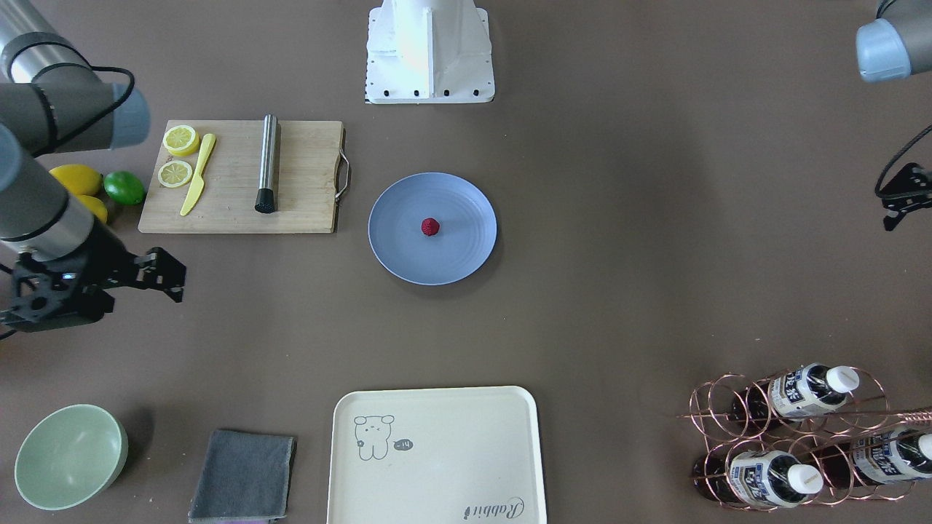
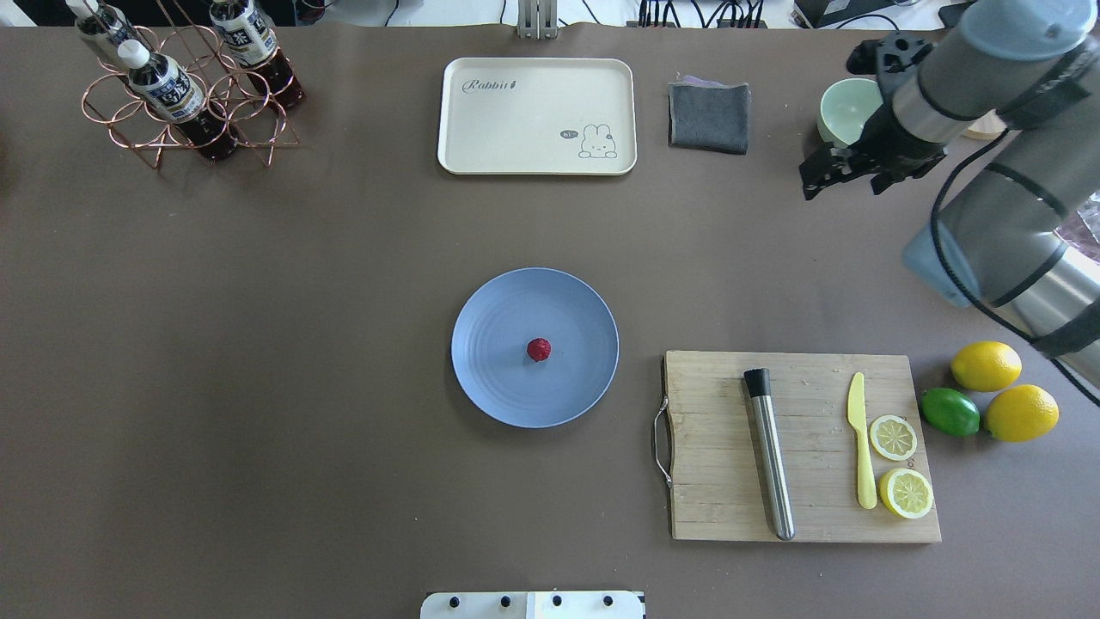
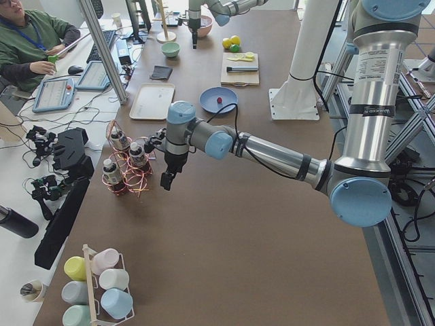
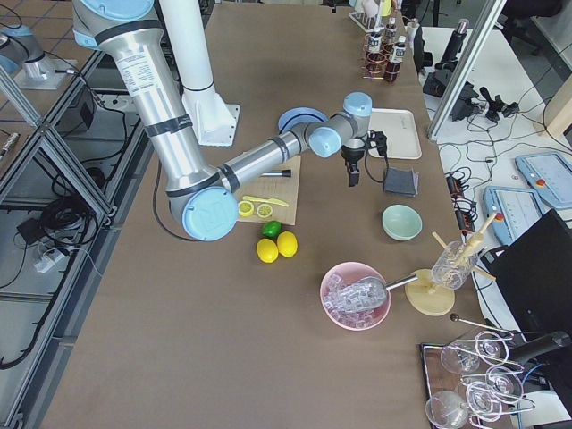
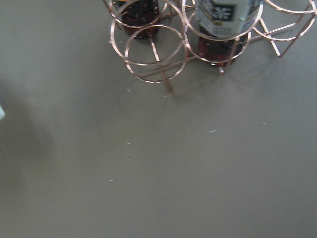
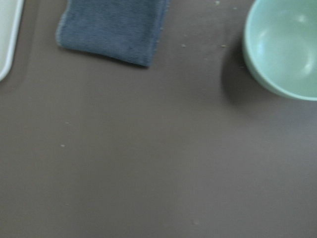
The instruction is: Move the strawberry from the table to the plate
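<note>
The left gripper (image 1: 899, 204) is cut by the front view's right edge — whether its fingers are parted cannot be told. Neither wrist view shows any fingers. The right wrist view is blurred, its green bowl (image 6: 285, 47) and grey cloth (image 6: 111, 27) running off the frame. The right arm (image 1: 44, 211) half hides 1 lemon (image 1: 95, 208) on the bench (image 1: 619, 291).

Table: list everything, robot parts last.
strawberry: 1, red, on plate
plate: 1, blue, centre
tray: 1, cream, far edge
cloth: 1, grey, beside tray
bowl: 1, green, beside cloth
board: 1, wooden, beside plate
rod: 1, steel, on board
knife: 1, yellow, on board
lemon halves: 2, yellow, on board
lemons: 2, yellow, beside board
lime: 1, green, by lemons
rack: 1, copper, corner
bottles: 3, dark, in rack
right gripper: 1, black, near bowl
left gripper: 1, black, near rack
</note>
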`<state>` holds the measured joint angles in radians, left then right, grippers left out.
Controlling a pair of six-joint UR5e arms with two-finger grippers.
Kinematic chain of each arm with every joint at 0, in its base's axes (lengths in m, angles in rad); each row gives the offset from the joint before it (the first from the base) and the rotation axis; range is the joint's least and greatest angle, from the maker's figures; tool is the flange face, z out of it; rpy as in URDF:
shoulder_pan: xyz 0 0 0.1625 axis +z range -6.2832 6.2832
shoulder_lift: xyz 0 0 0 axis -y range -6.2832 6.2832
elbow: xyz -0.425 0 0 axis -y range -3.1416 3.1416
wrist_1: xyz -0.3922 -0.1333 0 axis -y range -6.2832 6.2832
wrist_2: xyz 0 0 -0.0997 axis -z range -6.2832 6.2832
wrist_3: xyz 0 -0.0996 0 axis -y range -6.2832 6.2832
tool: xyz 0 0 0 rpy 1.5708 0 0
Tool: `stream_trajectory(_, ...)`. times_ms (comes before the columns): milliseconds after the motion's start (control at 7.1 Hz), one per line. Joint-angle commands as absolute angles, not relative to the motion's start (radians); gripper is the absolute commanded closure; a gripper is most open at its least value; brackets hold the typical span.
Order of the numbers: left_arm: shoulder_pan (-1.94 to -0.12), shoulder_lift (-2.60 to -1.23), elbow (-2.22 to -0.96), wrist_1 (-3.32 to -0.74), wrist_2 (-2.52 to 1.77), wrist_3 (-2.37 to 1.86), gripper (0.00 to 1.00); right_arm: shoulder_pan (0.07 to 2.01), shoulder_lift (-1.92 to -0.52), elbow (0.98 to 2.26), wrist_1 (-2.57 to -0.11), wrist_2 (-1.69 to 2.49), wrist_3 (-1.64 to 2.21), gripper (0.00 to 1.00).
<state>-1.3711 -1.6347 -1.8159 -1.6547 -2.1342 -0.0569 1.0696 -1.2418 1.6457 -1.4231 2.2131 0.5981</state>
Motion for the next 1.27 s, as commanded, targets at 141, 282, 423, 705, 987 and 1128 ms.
stream_trajectory(141, -1.52, -1.621, -1.79, -1.554, -2.22, 0.193, 0.02, 1.418, -1.451, 1.561, -1.428, 2.34, 0.185, 0.0)
stream_trajectory(282, -1.52, -1.621, -1.767, -1.565, -2.221, 0.195, 0.02, 1.513, -1.468, 1.49, -1.433, 2.348, 0.035, 0.0)
stream_trajectory(423, -1.523, -1.609, -1.772, -1.563, -2.212, 0.196, 0.02, 1.584, -1.471, 1.432, -1.434, 2.349, -0.056, 0.0)
stream_trajectory(705, -1.525, -1.6, -1.76, -1.563, -2.214, 0.195, 0.02, 1.681, -1.498, 1.423, -1.465, 2.35, -0.106, 0.0)
stream_trajectory(987, -1.526, -1.598, -1.759, -1.563, -2.214, 0.196, 0.02, 1.72, -1.519, 1.481, -1.517, 2.35, -0.114, 0.0)
stream_trajectory(1128, -1.534, -1.597, -1.761, -1.565, -2.217, 0.196, 0.02, 1.717, -1.522, 1.562, -1.62, 2.341, -0.114, 0.0)
